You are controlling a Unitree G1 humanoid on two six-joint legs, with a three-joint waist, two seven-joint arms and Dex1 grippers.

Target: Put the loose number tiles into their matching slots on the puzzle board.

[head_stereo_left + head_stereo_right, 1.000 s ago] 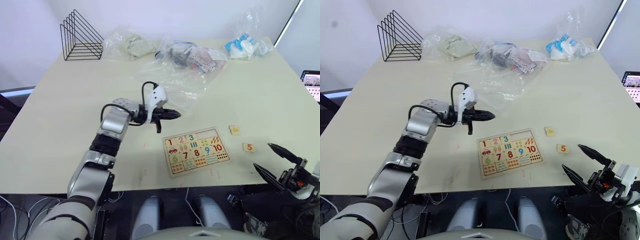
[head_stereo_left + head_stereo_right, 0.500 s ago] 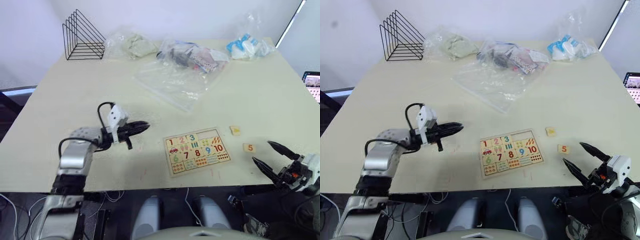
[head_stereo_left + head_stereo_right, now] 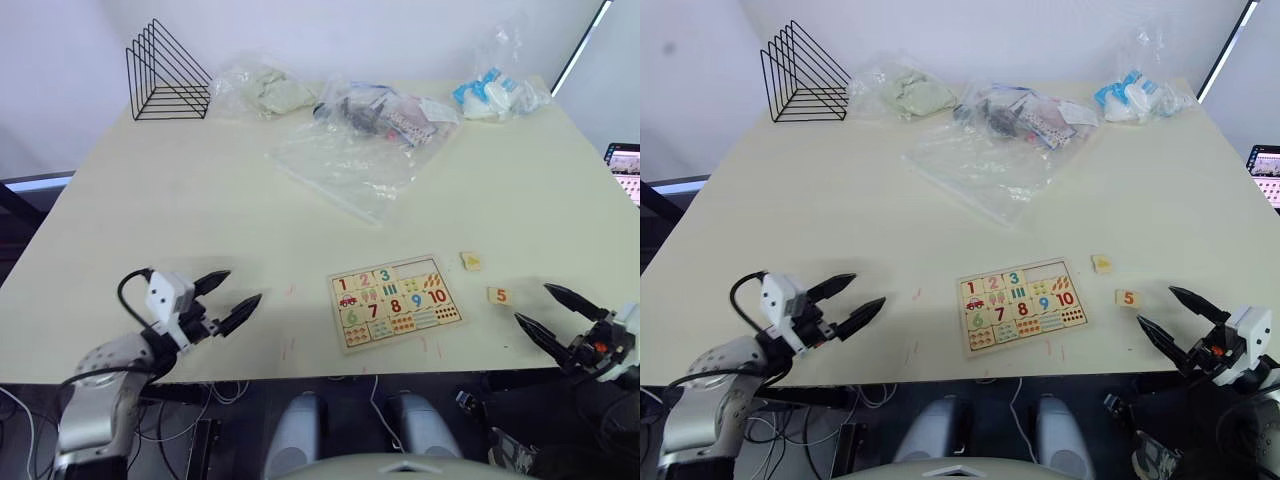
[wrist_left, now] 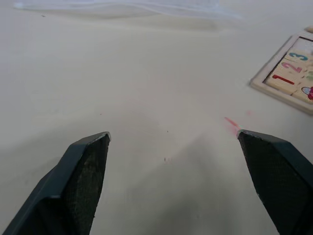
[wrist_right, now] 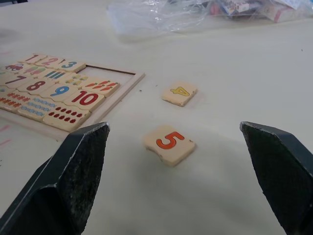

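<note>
orange 5 tile (image 5: 169,142) and yellow 4 tile (image 5: 180,93) lie ahead between right gripper (image 5: 181,171) fingers, spread apart; left gripper (image 3: 227,297) also spread, puzzle board (image 3: 393,299) beyond.

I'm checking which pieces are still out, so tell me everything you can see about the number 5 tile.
The number 5 tile is a small square of light wood printed with an orange 5. It lies flat, face up, on the cream table, right of the puzzle board and nearer the robot than the yellow 4 tile. Nothing touches it; the open right hand is just beside it.

Cream table (image 3: 150,190) against white wall (image 3: 330,30), black wire rack (image 3: 165,72) at corner.
</note>
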